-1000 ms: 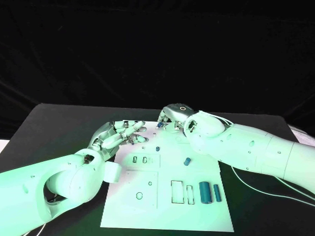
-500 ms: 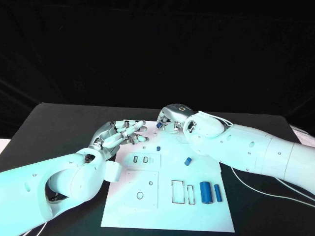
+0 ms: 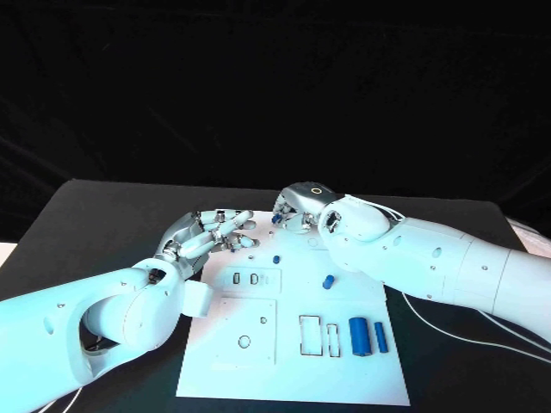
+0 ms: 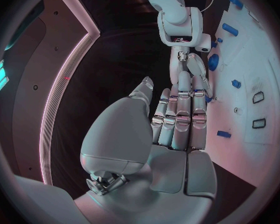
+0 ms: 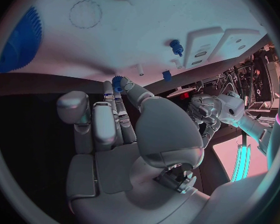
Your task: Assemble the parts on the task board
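Black table: right arm hides task board's far corner.

You look down from the head at the task board; both wrist cameras share its far edge, close up.

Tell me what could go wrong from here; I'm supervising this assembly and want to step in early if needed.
1. The right hand pinches a small blue gear at its fingertips; such a light hold could slip and drop it on the task board.
2. The left hand and right hand work close together at the board's far end, so their fingers might collide.
3. Loose blue cylinders lie near the right forearm; a sweep could probably knock them off.
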